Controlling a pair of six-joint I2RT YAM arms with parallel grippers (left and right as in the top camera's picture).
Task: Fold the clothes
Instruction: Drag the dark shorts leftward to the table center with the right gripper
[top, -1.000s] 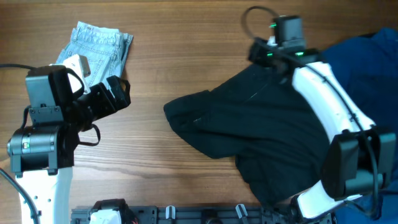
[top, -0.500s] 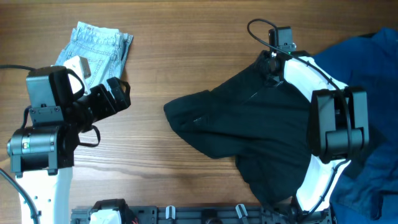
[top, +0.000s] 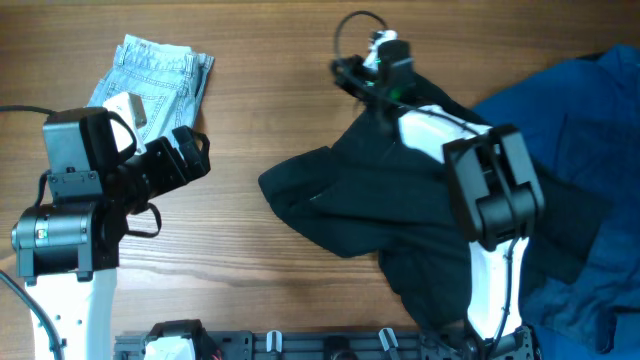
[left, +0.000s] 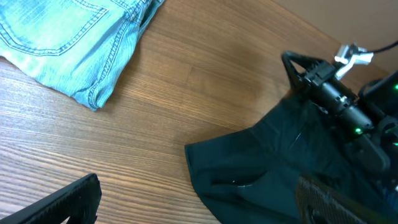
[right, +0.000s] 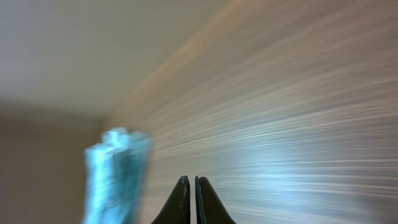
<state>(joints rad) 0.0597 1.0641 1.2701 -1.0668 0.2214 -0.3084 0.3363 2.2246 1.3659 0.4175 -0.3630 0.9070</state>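
Note:
The large black garment (top: 400, 210) lies crumpled on the wooden table (top: 280, 60) right of centre; the left wrist view shows its near corner (left: 273, 162). My right gripper (top: 342, 70) hovers at the garment's top left edge, its tips (right: 188, 180) pressed together over bare wood. No cloth shows between them. My left gripper (top: 195, 150) stands wide open at the left (left: 198, 183), well short of the black garment. Light-blue denim shorts (top: 160, 75) lie folded at the far left (left: 62, 37) and appear as a blur in the right wrist view (right: 115, 168).
A royal-blue garment (top: 570, 130) is heaped at the right edge, partly under the black one. The right arm's white link (top: 440, 125) lies across the black garment. Bare wood separates the shorts from the black garment.
My right gripper has swung left along the black garment's top edge and shut. The garment's left edge has shifted slightly left. The left arm has not moved.

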